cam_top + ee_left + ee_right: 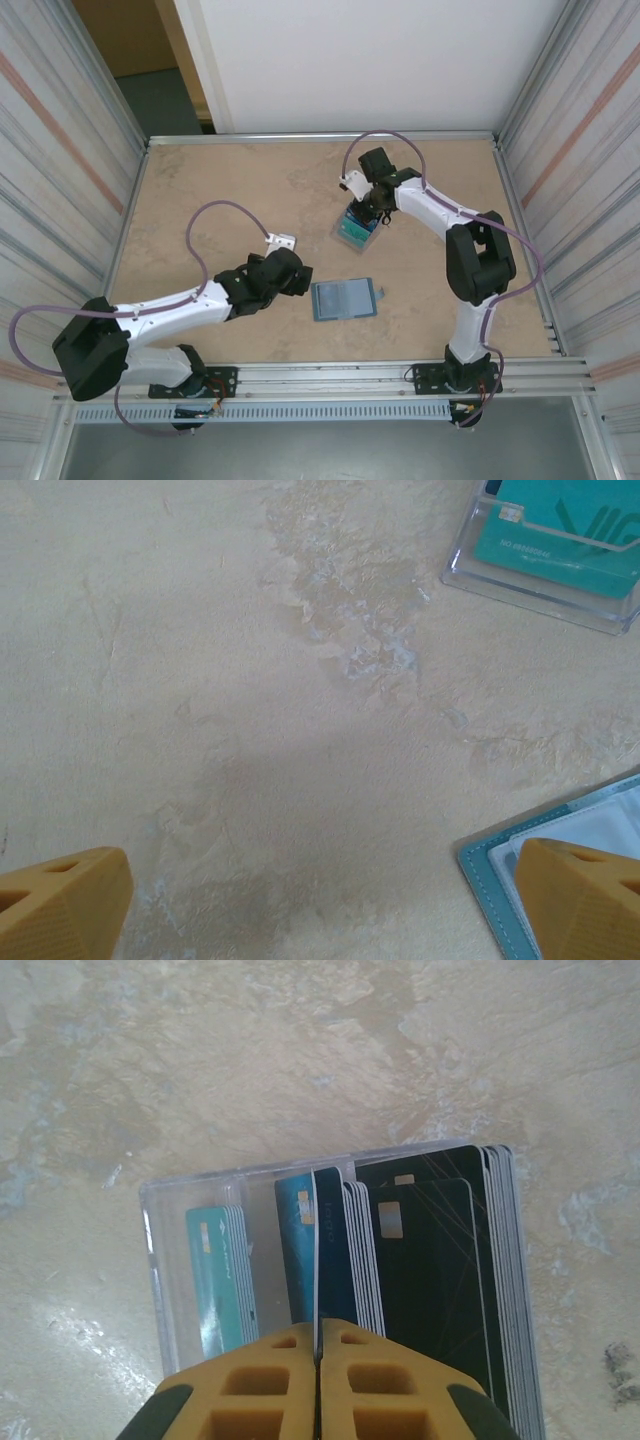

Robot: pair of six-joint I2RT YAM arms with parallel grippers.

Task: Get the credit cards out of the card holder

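While the beige tabletop carries everything, the left gripper hangs spread wide and empty just beside the card holder. The holder lies opened flat near the front middle, and the left wrist view shows one corner of it beneath a finger. Further back, the right gripper is pinched on the edge of a dark blue card standing in a clear box. The other credit cards stand on edge in that box, a teal stack at one side and black ones at the other.
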